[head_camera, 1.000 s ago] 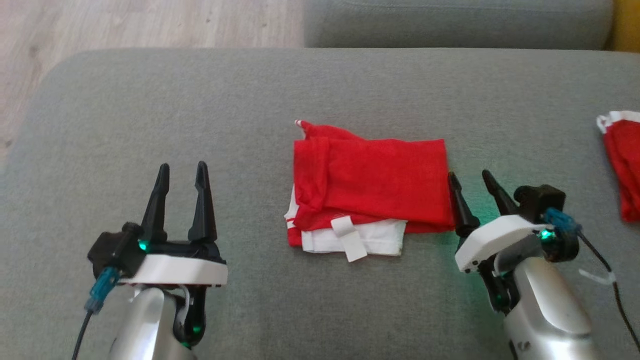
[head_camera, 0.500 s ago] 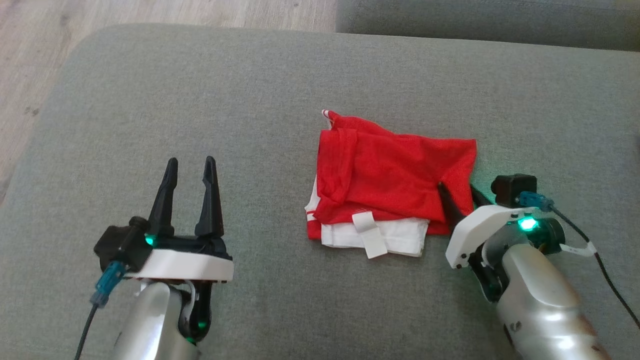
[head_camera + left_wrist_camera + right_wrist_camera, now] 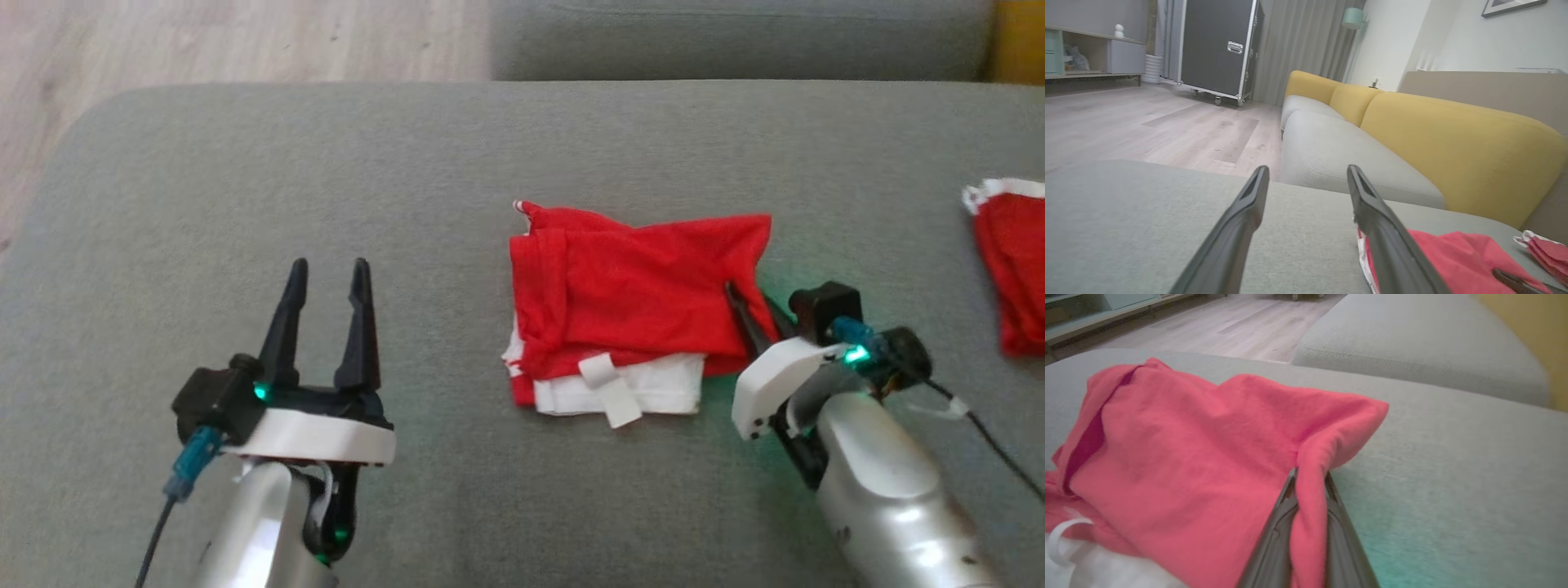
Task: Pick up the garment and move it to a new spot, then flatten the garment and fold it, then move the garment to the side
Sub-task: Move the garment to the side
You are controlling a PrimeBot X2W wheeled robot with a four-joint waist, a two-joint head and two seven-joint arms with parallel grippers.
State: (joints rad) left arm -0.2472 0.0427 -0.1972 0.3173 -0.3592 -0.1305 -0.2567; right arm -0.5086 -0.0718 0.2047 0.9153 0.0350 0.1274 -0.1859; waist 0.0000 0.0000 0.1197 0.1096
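While the left gripper (image 3: 330,265) hovers spread wide, the right gripper (image 3: 1309,473) pinches a soft bunched edge of the folded red-and-white mesh garment (image 3: 637,286) on the grey woven cushion (image 3: 326,163).

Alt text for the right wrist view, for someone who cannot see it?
The right gripper is shut on a fold of the red garment, which lies bunched on a grey sofa cushion; wooden floor lies beyond.

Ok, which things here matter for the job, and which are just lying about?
In the job: folded red-and-white garment, right gripper shut on its edge, open left gripper, grey cushion beneath.
Lying about: second red garment, yellow sofa back, black wheeled case.
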